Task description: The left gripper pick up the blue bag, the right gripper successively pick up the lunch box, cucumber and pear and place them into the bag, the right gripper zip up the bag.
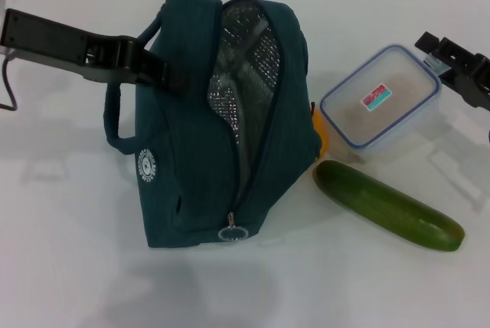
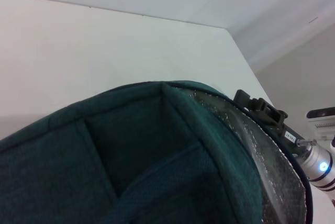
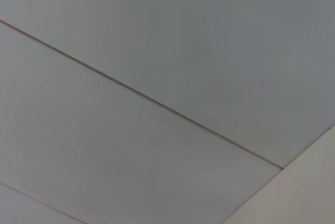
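Note:
The blue bag stands in the middle of the white table, unzipped, its silver lining showing. My left gripper is shut on the bag's upper left edge, by a handle; the lower part of its wrist view is filled by bag fabric. The lunch box sits right of the bag. The cucumber lies in front of the box. Only an orange sliver of the pear shows between bag and box. My right gripper hovers open at the box's far right corner and also shows beyond the bag.
The zip pull ring hangs at the bag's near end. Bare table lies in front and to the left. The right wrist view shows only pale wall panels.

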`<action>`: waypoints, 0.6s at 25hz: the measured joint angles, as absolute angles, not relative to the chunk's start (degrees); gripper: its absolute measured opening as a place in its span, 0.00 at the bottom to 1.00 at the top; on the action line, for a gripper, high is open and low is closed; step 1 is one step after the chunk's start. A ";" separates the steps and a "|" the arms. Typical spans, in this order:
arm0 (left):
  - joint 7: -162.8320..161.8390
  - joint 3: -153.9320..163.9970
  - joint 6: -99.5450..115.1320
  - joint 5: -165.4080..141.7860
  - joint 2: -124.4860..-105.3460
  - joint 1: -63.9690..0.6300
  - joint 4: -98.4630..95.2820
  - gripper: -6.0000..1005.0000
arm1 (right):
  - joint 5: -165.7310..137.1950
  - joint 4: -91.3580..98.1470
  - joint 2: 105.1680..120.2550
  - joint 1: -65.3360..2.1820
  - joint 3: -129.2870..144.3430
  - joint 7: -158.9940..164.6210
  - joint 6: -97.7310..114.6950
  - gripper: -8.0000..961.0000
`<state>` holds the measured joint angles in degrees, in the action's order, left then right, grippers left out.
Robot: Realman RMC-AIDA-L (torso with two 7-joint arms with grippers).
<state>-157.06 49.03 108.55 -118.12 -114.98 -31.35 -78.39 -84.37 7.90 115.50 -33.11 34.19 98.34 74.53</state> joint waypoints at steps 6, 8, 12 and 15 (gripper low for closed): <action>-157.02 49.28 108.65 -118.07 -115.03 -31.20 -78.39 0.05 | -84.11 7.61 115.66 -33.27 34.19 98.35 74.78 0.62; -156.82 49.30 108.69 -118.05 -115.04 -31.18 -78.40 0.05 | -83.82 7.47 115.75 -33.35 34.21 98.35 74.81 0.60; -156.45 49.31 108.72 -118.03 -115.04 -31.06 -78.40 0.05 | -83.73 7.29 115.85 -33.40 34.19 98.35 74.84 0.55; -156.27 49.31 108.72 -118.02 -115.05 -30.96 -78.40 0.05 | -83.25 6.71 115.85 -33.50 34.18 98.35 74.84 0.51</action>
<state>-156.27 49.31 108.72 -118.02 -115.05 -30.96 -78.40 -83.25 6.70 115.85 -33.50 34.19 98.35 74.84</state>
